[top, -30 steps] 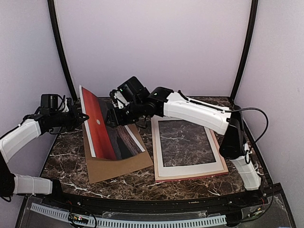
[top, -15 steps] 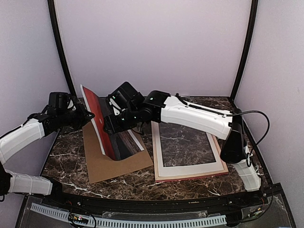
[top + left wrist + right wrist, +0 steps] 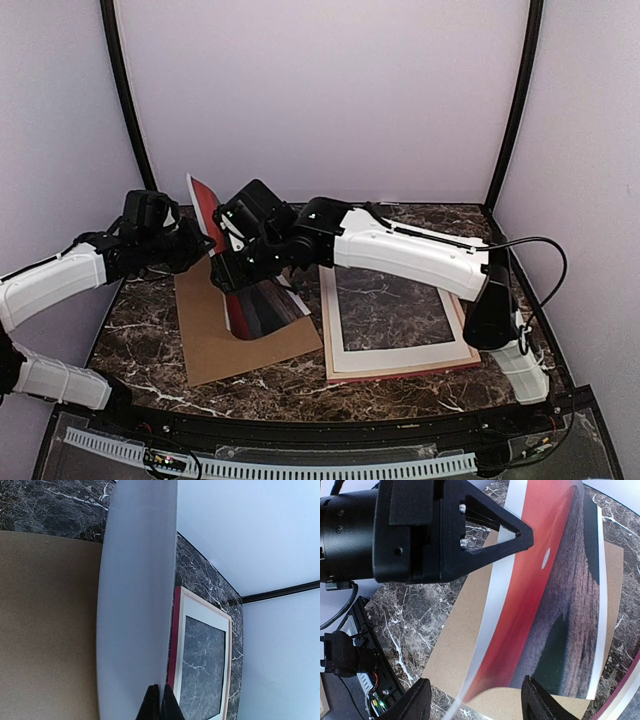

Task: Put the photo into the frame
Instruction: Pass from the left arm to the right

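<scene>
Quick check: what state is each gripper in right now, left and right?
Left gripper: closed on the photo's edge.
Right gripper: open, gripping nothing.

Dark marble table point(image 3: 300, 385), veined white. A plain brown backing board point(image 3: 205, 330) lies flat on it at 9 o'clock from centre. The frame point(image 3: 400, 372) lies flat at 3 o'clock, just beside the board's right edge.

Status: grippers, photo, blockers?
Left gripper shut on red-orange sunset photo print, edge lifted. Right gripper open beside it. White window mat lies on pink wooden frame.
</scene>
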Tool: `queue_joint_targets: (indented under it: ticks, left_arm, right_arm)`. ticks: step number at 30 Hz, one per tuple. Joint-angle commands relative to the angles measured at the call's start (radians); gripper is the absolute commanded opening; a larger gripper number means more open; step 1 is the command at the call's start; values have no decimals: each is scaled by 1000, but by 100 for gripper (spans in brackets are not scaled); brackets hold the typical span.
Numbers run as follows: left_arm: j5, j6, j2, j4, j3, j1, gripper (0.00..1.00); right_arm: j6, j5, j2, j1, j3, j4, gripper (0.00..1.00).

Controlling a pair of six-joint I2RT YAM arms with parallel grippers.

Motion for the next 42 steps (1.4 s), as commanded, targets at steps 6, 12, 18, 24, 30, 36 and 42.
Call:
queue_joint_targets:
  ticks: [6, 12, 18, 24, 30, 36, 42]
  left_arm:
    - [-56, -46, 24, 31, 58, -73, 0]
    - [-66, -51, 27, 33, 67, -96, 0]
    - [-63, -53, 32, 39, 69, -111, 0]
    - [-67, -48, 30, 38, 69, -120, 5]
    - [-74, -33, 25, 34, 78, -121, 10]
    - [-83, 20, 13, 9, 123, -121, 23]
    - [-88, 151, -23, -50, 220, -121, 61]
  right_arm:
    - [9, 65, 48, 11, 25, -12, 58]
    - [16, 135, 60, 11, 27, -46, 48]
    - [16, 166, 68, 12, 40, -63, 32]
    - [23, 211, 63, 11, 43, -92, 18]
    - [27, 250, 43, 11, 39, -111, 0]
    - [27, 261, 21, 8, 31, -121, 0]
    - [24, 240, -63, -18, -51, -102, 0]
